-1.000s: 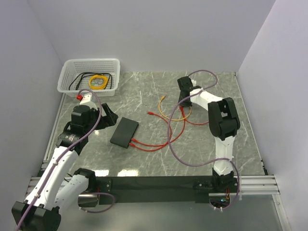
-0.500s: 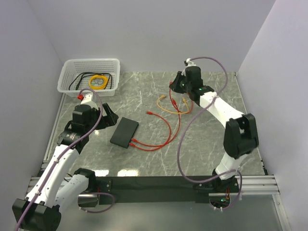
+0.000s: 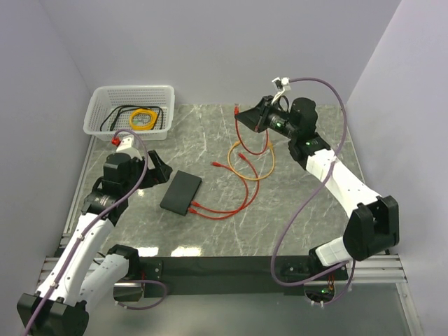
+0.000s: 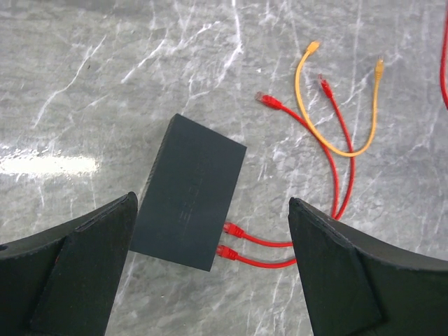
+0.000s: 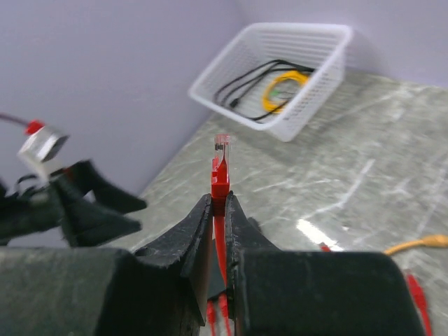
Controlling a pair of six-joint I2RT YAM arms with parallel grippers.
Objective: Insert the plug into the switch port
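My right gripper (image 5: 218, 199) is shut on the plug (image 5: 222, 164), whose red boot and clear tip stick out past the fingertips. In the top view this gripper (image 3: 241, 117) hangs in the air over the far middle of the table, pointing left, with the red cord (image 3: 260, 148) trailing down from it. The black switch (image 3: 181, 192) lies flat at centre left. Two red connectors (image 4: 228, 240) sit in its right edge; the free switch port is too small to make out. My left gripper (image 4: 211, 203) hovers open above the switch (image 4: 187, 191).
A white mesh basket (image 3: 129, 110) with black and yellow coiled cords stands at the back left. An orange-yellow cord (image 3: 260, 168) and loose red cords (image 3: 234, 185) lie in loops mid-table. A loose red connector (image 4: 264, 99) lies right of the switch.
My right arm has swung up and leftward off the table, carrying the plug and drawing its red cord after it. The left arm and the switch have not moved.
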